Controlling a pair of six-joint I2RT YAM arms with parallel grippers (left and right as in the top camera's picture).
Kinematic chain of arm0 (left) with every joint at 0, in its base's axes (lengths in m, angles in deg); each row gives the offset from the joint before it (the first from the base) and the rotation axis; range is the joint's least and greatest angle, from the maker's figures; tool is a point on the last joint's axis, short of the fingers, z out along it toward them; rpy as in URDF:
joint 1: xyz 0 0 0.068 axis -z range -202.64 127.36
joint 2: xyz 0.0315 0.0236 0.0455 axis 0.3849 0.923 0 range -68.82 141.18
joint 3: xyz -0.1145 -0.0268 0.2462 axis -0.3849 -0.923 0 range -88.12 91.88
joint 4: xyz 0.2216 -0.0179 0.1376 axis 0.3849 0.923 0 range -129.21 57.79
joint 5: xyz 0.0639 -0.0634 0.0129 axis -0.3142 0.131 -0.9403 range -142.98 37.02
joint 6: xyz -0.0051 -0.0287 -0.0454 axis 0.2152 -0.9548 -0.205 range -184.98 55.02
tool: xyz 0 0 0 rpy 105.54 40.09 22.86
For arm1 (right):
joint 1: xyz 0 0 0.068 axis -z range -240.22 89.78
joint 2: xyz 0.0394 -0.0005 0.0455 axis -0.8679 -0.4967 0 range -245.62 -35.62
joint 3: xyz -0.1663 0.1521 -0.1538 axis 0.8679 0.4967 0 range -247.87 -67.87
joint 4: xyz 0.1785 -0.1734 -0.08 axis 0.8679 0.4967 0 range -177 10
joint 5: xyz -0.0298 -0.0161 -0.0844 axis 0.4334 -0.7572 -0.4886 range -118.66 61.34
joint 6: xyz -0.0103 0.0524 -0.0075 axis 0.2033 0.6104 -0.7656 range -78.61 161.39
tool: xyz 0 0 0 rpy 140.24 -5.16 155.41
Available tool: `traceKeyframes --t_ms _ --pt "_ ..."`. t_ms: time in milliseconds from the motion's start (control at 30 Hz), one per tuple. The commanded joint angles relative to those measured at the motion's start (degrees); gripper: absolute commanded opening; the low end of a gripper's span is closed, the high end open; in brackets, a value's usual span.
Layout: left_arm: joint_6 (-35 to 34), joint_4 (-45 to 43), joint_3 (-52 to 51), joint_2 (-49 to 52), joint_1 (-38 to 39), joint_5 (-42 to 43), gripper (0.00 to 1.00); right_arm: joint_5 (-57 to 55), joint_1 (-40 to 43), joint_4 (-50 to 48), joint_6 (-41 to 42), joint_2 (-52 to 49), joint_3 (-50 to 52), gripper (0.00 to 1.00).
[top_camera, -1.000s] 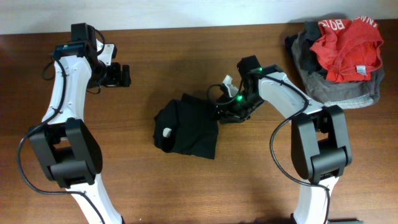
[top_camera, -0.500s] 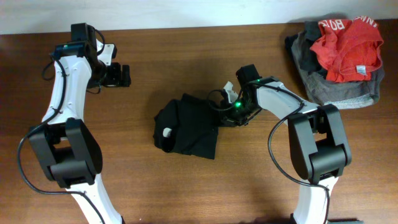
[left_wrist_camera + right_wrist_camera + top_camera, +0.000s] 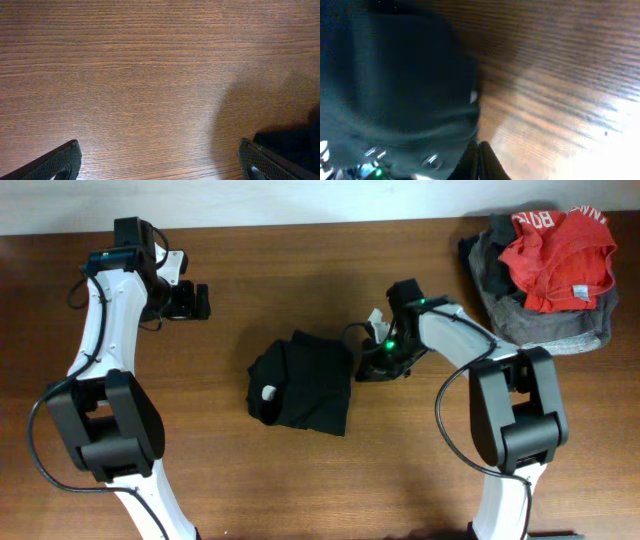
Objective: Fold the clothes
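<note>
The black garment (image 3: 305, 380) lies bunched in the middle of the table, its small white round logo (image 3: 268, 392) facing up near its left edge. It fills the blurred upper left of the right wrist view (image 3: 395, 75). My right gripper (image 3: 373, 366) is at the garment's right edge; its fingers (image 3: 480, 160) are pressed together with the black fabric lying against their left side. My left gripper (image 3: 197, 301) is far off at the back left, open and empty above bare wood (image 3: 162, 172).
A pile with a red garment with white lettering (image 3: 555, 255) on a grey garment (image 3: 545, 320) lies at the back right corner. A dark patch shows at the right edge of the left wrist view (image 3: 300, 142).
My right gripper has shifted a little to the right along the garment's right edge. The garment's outline has hardly changed. The left arm has not moved.
</note>
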Motion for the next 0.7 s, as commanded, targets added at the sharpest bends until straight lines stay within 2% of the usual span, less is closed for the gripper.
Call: traceKeyframes --t_ms 0,100,200,500,667 --pt "0.11 -0.07 0.15 0.33 0.02 0.42 0.99 3.69 -0.61 5.03 -7.43 0.17 -7.61 0.04" --pt "0.11 -0.46 0.15 0.33 -0.33 0.42 0.99 3.69 -2.89 9.75 -9.22 1.01 -13.31 0.04" --pt "0.11 -1.22 0.15 0.33 -0.87 0.42 0.99 3.08 -7.04 10.36 -9.16 1.16 -17.35 0.04" --pt "0.07 -3.19 0.15 0.33 -3.23 -0.85 0.99 -10.99 -22.36 1.55 -3.54 -3.54 -17.51 0.04" --pt "0.07 -4.28 0.15 0.33 -5.7 -0.9 0.99 -19.89 -27.74 -5.27 -2.47 -7.82 -17.51 0.04"
